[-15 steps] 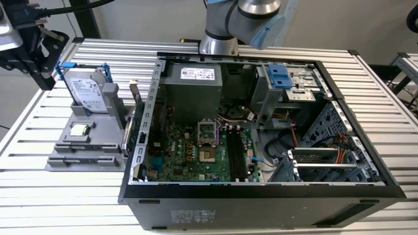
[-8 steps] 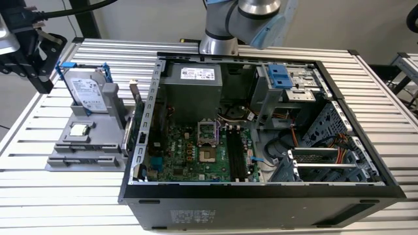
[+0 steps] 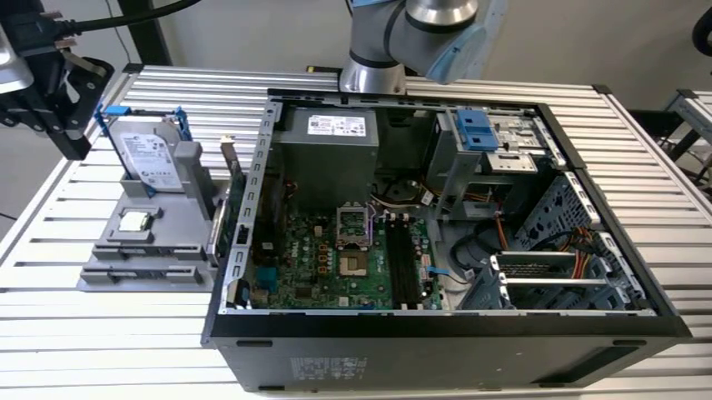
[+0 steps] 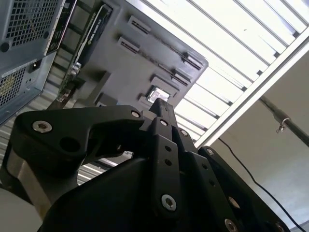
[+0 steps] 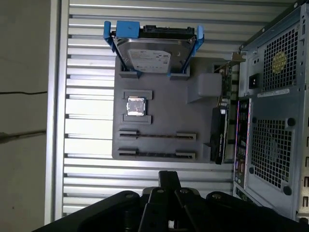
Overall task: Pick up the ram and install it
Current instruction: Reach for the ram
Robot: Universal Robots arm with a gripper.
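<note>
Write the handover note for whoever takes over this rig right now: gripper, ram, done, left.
The gripper is shut, no stick visible in it, raised near the gray fixture on the exterior view's left.
The fixture's two long holders each hold a ram stick; a hard drive and a processor chip sit on it.
Cannot tell whether other ram sits in the memory slots inside the open computer case.
Done: nothing yet; left: pick up the ram and install it.

No print can be made out. The white labels on the silver hard drive with blue rails (image 5: 152, 55), the grey metal power supply box (image 3: 328, 158) and the black computer case's outer wall (image 3: 445, 358) are too small to read.
</note>
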